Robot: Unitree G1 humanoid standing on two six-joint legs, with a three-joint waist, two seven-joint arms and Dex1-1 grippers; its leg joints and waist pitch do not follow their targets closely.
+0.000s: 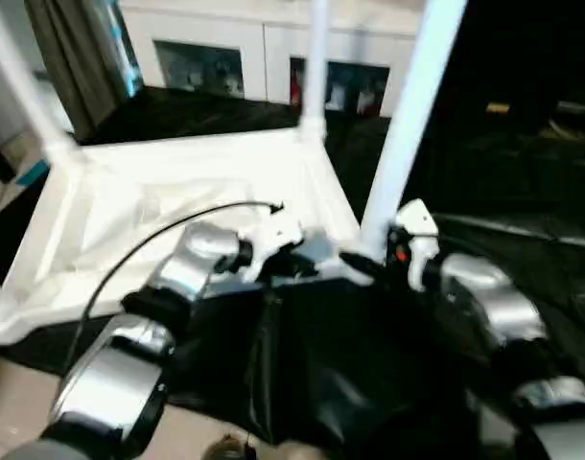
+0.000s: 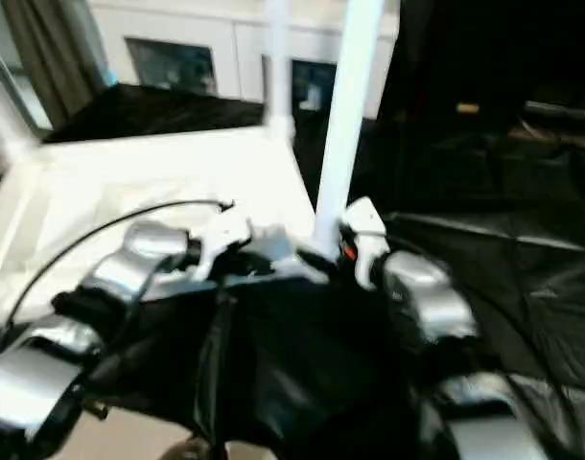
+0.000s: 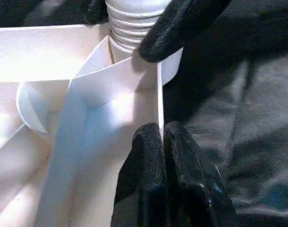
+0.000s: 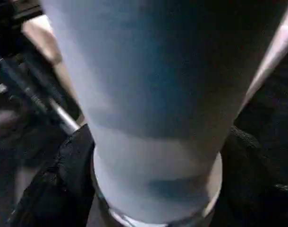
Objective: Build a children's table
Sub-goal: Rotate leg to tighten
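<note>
Head camera, looking down over two silver forearms at a small white plastic children's table (image 1: 177,201) lying upside down on black sheeting (image 1: 523,259), ribbed underside facing up. Three long white tapered tubular legs standing up from corner sockets: one at the far left corner (image 1: 24,96), one at the far right corner (image 1: 316,67), one at the near right corner (image 1: 408,115). Behind, a white cabinet with glass-fronted shelves (image 1: 264,48) and a grey-brown curtain (image 1: 67,48) at upper left.

Left gripper (image 3: 163,142) at the table's near edge, just beside the near right corner; two black fingers (image 3: 144,175) pressed together, pinching the thin upright rim (image 3: 159,99) of the tabletop. Thin black cable (image 1: 149,240) arching over the left forearm.

Right gripper (image 4: 153,189) at the base of the near right leg, black fingers (image 4: 63,179) spread wide on either side of the tube. Whether the pads actually press the leg, not clear. One black fingertip (image 3: 177,28) seen from the left wrist lying against the leg's ridged, threaded end (image 3: 132,23), just above the round corner socket (image 3: 40,104).
</note>
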